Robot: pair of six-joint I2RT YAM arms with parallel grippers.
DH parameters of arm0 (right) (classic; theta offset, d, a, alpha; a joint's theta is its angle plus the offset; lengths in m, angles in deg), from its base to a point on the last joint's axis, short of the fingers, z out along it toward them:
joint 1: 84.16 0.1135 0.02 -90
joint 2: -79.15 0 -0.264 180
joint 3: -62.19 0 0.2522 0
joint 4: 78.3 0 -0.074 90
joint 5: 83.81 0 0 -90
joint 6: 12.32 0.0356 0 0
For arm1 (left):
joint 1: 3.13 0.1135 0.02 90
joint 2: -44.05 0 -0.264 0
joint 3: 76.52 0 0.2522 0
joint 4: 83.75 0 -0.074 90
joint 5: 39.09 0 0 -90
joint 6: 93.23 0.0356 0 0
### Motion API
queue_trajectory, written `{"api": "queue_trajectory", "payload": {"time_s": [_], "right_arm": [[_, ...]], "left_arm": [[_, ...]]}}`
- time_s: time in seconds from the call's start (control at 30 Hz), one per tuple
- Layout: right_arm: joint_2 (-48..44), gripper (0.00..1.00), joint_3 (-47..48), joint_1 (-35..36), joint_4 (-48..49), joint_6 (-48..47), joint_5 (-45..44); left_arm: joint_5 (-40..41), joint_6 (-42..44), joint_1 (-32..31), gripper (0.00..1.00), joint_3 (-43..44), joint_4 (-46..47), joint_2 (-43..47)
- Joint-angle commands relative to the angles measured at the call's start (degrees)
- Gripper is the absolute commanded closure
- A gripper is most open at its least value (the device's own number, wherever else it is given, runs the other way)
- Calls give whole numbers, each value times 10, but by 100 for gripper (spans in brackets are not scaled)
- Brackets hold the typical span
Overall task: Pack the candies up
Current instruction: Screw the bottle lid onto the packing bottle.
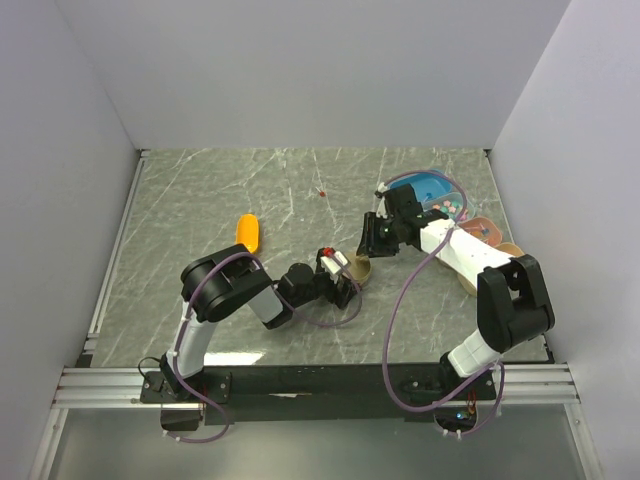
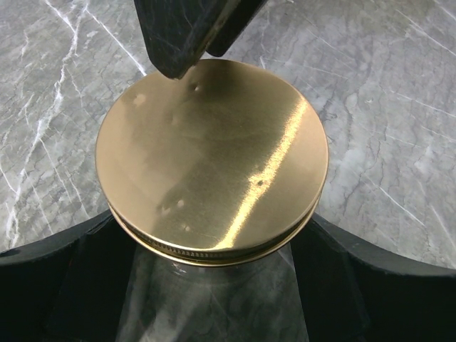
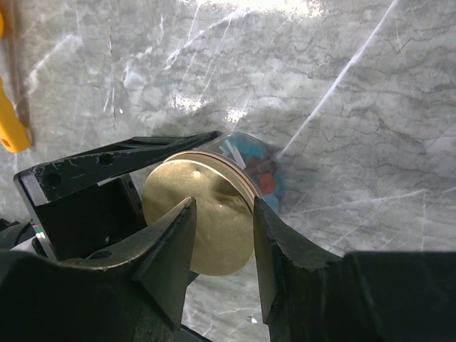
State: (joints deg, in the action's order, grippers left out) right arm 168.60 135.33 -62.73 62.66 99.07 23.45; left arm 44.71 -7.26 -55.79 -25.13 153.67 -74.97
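Note:
My left gripper is shut on a clear glass jar with a gold lid on it, held tilted low over the table; its fingers clamp the glass on both sides. The candies, blue, dark and red, show through the glass behind the lid. My right gripper is open just in front of the lid, one finger by its rim and the other over its face, not clamped on it. Its fingertips reach the lid's far edge in the left wrist view.
A blue bowl with pastel sweets and brown bowls stand at the right behind the right arm. An orange-yellow object lies left of centre, also in the right wrist view. A tiny red piece lies farther back.

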Motion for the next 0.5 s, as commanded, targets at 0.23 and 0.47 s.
{"api": "queue_trajectory", "payload": {"time_s": [0.23,0.47], "right_arm": [[4,57,12,21,-8,-3,-31],[-14,61,-9,39,-16,10,-50]], "left_arm": [[-8,0,2,19,8,-51,5],[1,-11,5,19,8,-60,5]]}}
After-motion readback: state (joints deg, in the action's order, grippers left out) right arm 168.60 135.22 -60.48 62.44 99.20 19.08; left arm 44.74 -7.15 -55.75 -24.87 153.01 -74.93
